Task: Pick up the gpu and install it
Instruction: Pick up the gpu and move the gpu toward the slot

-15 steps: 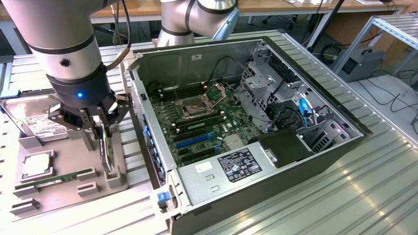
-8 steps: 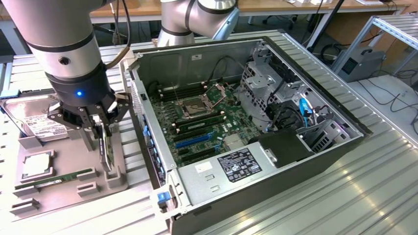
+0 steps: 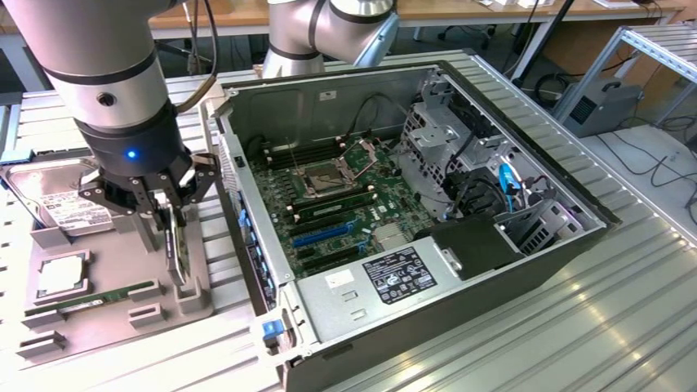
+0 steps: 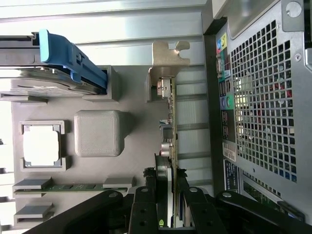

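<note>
Leftmost in the exterior view, a grey tray on the bench carries a hard drive, a processor and a green RAM stick. Just right of these, the tool hangs over the tray's right side, its fingers pinching the gpu from both sides. The card stands upright on its edge. Whether its lower edge rests in the tray cannot be told. In the wrist view its silver bracket sits at the end away from the tool. Further right, just beside the tray, an open computer case lies on its side, with the motherboard and power supply exposed.
</note>
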You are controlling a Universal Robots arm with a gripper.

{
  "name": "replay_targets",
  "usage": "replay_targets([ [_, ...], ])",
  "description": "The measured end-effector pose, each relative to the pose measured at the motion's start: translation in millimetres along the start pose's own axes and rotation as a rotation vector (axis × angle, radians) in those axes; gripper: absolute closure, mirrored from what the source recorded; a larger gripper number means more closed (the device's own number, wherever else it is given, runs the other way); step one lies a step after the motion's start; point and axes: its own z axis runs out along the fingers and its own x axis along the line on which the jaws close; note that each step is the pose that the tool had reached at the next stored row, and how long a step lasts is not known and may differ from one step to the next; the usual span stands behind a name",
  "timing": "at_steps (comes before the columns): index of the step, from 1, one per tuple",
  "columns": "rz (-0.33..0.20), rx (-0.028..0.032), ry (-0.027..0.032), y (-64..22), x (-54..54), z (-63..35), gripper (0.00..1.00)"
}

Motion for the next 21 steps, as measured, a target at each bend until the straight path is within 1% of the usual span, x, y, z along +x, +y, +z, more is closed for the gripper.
replay_targets([
  [21, 0.000, 0.0000, -0.0001, 0.2, -0.2, -6.2, 0.73],
])
